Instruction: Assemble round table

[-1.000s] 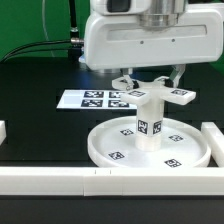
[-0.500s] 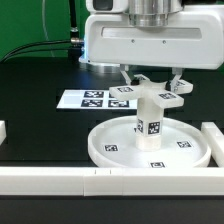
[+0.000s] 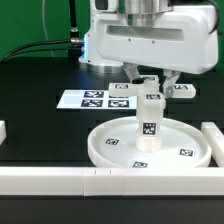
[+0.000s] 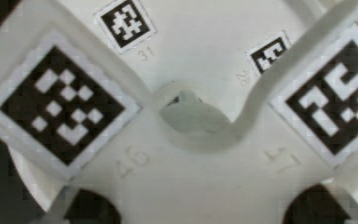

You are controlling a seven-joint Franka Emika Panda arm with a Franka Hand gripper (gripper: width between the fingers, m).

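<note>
The large round rimmed disc [image 3: 112, 146] lies on the black table. The stubby cylinder post [image 3: 150, 128] stands upright at its middle. The small cross-shaped piece [image 3: 150, 90] sits on top of the post, its tagged arms sticking out to both sides. My gripper [image 3: 150, 80] comes straight down on it and is shut on its hub. In the wrist view the cross-shaped piece [image 4: 194, 110] fills the picture with its tags. My gripper [image 4: 211, 205] shows only as dark fingertips [image 4: 87, 205] on either side of the white hub.
The marker board [image 3: 95, 99] lies behind the disc toward the exterior view's left. Long white bars run along the front [image 3: 60, 180] and the exterior view's right [image 3: 212, 135]. A short white block [image 3: 3, 130] sits at the left edge.
My gripper has turned about its vertical axis with the cross-shaped piece in it; the arms of the piece have swung round. The post's tag has swung round too. The disc has turned in place.
</note>
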